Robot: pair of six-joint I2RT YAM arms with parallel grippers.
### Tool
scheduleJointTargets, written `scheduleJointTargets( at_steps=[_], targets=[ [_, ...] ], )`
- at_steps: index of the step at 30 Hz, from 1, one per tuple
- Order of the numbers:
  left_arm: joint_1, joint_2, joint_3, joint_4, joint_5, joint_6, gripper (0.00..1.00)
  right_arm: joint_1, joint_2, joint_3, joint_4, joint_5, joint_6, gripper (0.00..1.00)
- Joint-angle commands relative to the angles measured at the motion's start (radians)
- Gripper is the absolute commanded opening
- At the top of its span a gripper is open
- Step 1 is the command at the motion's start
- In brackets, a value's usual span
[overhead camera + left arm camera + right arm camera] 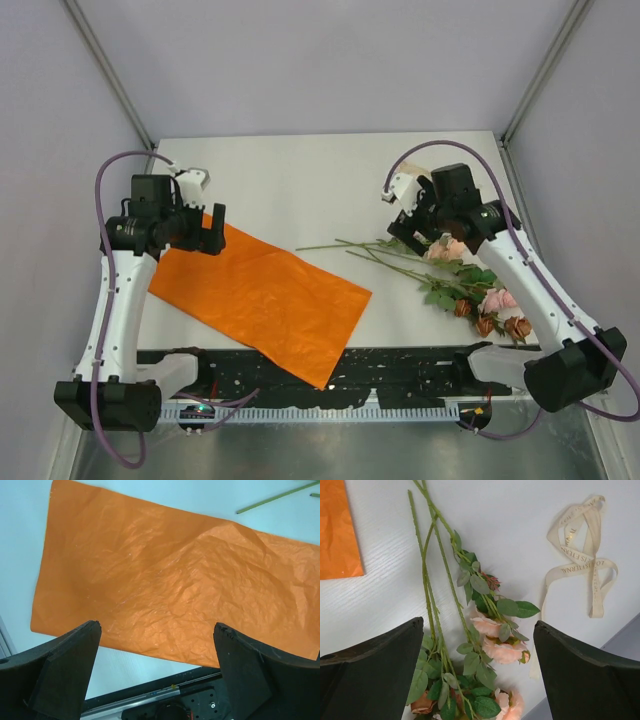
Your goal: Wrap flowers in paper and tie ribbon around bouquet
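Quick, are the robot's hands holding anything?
Left gripper: open, empty, over the paper.
Right gripper: open, empty, over the flowers.

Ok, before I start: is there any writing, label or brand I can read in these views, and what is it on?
"ETERNAL": gold print running along the ribbon, upside down in the right wrist view. The words before it are too small and creased to read with certainty.
The paper has no print.
No other text can be read in any view.
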Motion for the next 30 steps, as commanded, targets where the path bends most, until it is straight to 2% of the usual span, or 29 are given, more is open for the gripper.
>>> scheduleJointTargets(
  at_steps=[1,8,12,23,30],
  targets=[
    [0.005,-0.011,0.016,-0.031,0.035,-0.027,1.0,0.109,0.027,-0.001,0.005,0.043,-0.089,0.95],
    [0.005,-0.023,0.01,-0.048,0.049,-0.038,1.0,0.339,0.113,-0.121,0.148,0.238,-0.174,0.95],
    [0.005,-0.034,-0.011,-0.042,0.051,-0.036,0.99,0.409,0.197,-0.159,0.239,0.293,-0.203,0.95],
    [0.005,-0.004,0.002,-0.048,0.057,-0.033,1.0,0.433,0.458,-0.248,0.507,0.403,-0.315,0.95],
    [0.005,0.006,-0.004,-0.045,0.057,-0.029,1.0,0.335,0.604,-0.16,0.591,0.41,-0.327,0.96]
  ],
)
